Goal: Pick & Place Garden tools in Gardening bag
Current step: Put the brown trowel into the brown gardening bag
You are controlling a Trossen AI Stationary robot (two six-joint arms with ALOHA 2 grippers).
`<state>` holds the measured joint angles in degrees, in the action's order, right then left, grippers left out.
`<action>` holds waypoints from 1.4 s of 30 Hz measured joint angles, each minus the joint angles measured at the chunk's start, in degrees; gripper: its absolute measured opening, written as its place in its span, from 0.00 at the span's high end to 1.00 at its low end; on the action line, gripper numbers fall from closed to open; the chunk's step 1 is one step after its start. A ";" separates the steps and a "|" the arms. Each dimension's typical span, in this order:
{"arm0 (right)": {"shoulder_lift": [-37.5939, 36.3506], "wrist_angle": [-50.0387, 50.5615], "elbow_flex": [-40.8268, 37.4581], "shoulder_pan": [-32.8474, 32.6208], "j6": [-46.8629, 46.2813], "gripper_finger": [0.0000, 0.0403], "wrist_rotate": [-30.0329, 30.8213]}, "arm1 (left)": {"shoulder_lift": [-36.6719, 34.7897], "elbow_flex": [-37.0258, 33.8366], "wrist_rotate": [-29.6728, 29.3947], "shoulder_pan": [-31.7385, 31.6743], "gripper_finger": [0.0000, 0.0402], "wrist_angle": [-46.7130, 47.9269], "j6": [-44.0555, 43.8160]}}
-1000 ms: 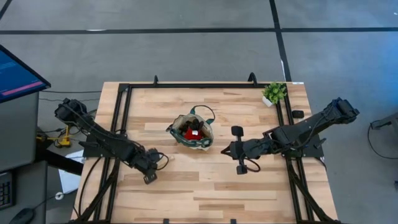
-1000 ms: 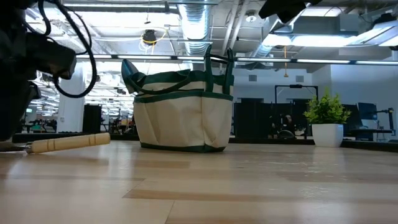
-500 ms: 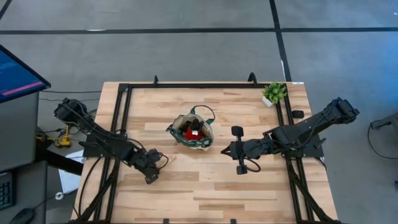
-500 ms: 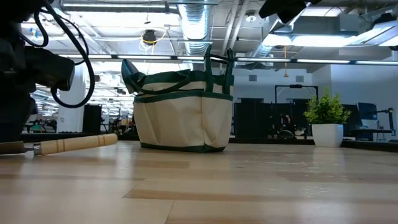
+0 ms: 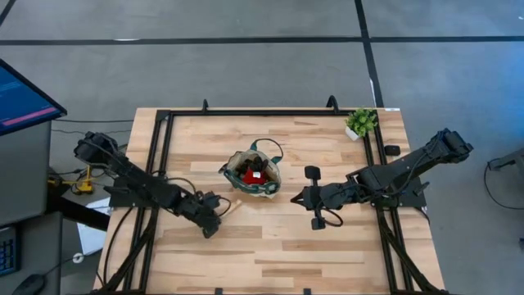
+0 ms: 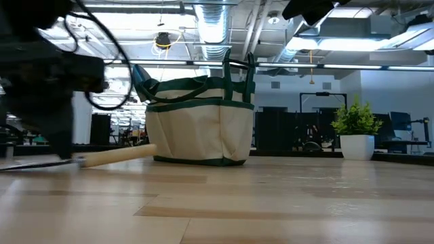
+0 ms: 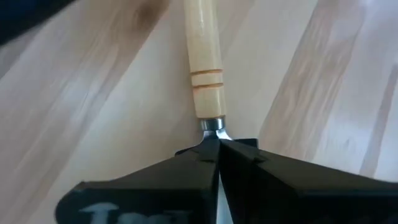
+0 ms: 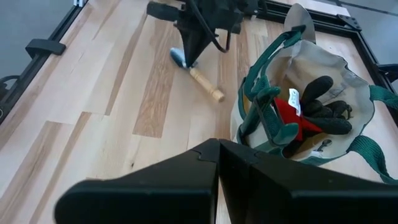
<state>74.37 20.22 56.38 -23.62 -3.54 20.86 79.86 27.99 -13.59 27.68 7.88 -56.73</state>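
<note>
**Left gripper clamped on wood-handled tool beside the bag**

The left gripper (image 7: 217,146) is low over the light wooden table (image 5: 286,246), its two dark fingers (image 7: 155,171) pressed together on the metal neck of the pale wood-handled garden tool with a silver blade (image 7: 204,62). In the left wrist view the round handle, ringed by two fine grooves near the silver ferrule, runs straight away from the fingertips across the boards. From above, this gripper (image 5: 211,226) sits left of centre, with the handle (image 5: 230,206) pointing up toward the bag. In the low view the handle (image 6: 115,156) lies nearly flat at the table surface, its free end just beside the bag's base; whether it touches the bag cannot be told.

The cream fabric gardening bag with dark green trim and loop handles (image 5: 252,172) stands upright at mid-table. The right wrist view shows it open, holding what look like black gloves and a red piece (image 8: 292,115) with a small white tag; no writing on it can be read.

The right gripper (image 5: 298,198) rests right of the bag, fingers closed together and holding nothing.

A small green potted plant in a white pot (image 5: 360,123) stands at the far right corner.
</note>
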 joint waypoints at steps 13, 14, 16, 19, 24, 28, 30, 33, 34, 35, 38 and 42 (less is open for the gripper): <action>0.00 0.33 0.00 0.00 -1.24 1.00 -0.02 | 6.61 0.23 6.34 -4.00 1.00 -13.23 8.29; 0.00 0.33 0.00 0.00 -1.24 1.00 -0.01 | 6.03 0.14 6.50 -4.00 1.00 -12.76 8.31; 0.00 0.33 0.00 0.00 -1.22 1.00 -0.02 | 4.44 -0.13 6.65 -4.00 1.00 -11.52 8.66; 0.00 0.33 0.00 0.00 -1.20 1.00 -0.02 | 0.54 -0.09 6.67 -3.93 1.00 -12.08 11.69; 0.00 0.19 0.00 0.00 -1.04 1.00 -0.05 | -7.44 -0.05 5.86 -3.59 1.00 -12.46 16.12; 0.00 -1.33 0.00 0.20 -1.02 1.00 -1.74 | -12.33 -0.03 4.11 -2.29 1.00 -12.25 19.43; 1.53 -3.88 0.14 0.71 -0.97 1.00 -3.18 | -13.73 0.01 3.92 -1.54 1.00 -11.14 19.85; 2.92 -4.92 -0.14 1.03 -0.04 1.00 -4.97 | -13.44 0.01 3.91 -0.85 1.00 -9.52 18.96; 4.22 -7.23 0.31 1.31 0.62 1.00 -5.65 | -12.94 0.01 3.91 -0.80 1.00 -9.65 18.96; 5.21 -7.96 0.40 1.57 1.25 1.00 -5.99 | -12.50 0.01 3.73 -0.80 1.00 -9.75 18.95; 8.17 -7.41 -0.15 1.73 2.03 1.00 -6.04 | -10.08 0.11 1.48 -1.23 0.99 -10.57 19.05; 10.54 -7.32 0.02 2.14 2.02 1.00 -6.10 | -7.76 0.17 0.23 -2.90 0.97 -12.48 18.34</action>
<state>84.91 12.90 56.40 -21.48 -1.52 14.76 72.10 28.17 -13.37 24.78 -4.60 -38.39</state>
